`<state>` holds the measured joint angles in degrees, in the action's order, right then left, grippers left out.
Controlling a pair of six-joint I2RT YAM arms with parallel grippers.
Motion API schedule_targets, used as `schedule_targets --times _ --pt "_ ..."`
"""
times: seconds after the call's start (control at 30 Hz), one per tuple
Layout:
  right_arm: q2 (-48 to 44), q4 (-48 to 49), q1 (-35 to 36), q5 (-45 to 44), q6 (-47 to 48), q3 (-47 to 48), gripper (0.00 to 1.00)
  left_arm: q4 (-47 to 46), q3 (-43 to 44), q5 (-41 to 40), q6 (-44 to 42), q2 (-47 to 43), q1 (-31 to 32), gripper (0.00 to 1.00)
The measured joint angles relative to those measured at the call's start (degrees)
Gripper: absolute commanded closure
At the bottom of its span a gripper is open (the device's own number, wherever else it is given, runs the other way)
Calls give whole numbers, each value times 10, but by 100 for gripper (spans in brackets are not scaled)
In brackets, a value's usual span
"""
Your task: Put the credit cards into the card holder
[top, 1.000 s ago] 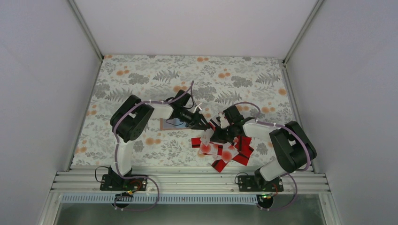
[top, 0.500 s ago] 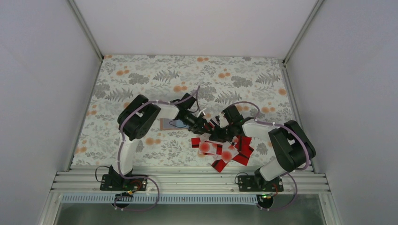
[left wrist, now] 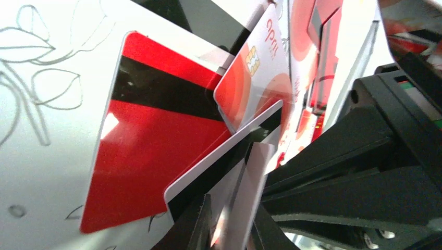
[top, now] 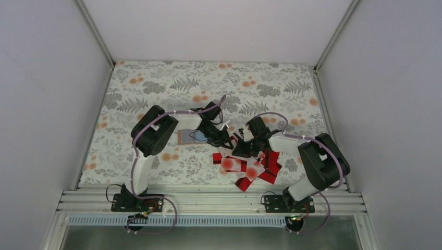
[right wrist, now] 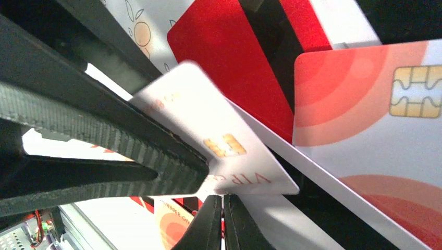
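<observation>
L claw (left wrist: pixel 229 229) closed in, nipping white card (right wrist: pixel 208 125); R claw (right wrist: pixel 223 208) shut beside same card.

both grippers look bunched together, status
Right gripper shut beside white card. Left gripper straddles same card, grip unconfirmed. Card holder partly under left arm.

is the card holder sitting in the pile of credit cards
No, the card holder lies apart from the credit cards, off to their left in the top view.
</observation>
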<state>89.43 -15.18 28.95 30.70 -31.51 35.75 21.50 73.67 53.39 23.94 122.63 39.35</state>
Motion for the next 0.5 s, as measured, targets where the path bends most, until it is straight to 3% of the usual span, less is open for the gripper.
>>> schedule_targets --times 0.13,0.33,0.5 --pt "2 0 0 -5 1 3 96 38 10 -57 -22 -17 4 97" --pt "0 -7 0 -17 2 13 95 52 10 -101 -38 -45 4 98" --pt "-23 -46 -1 -71 9 27 87 68 21 -121 -26 -69 3 98"
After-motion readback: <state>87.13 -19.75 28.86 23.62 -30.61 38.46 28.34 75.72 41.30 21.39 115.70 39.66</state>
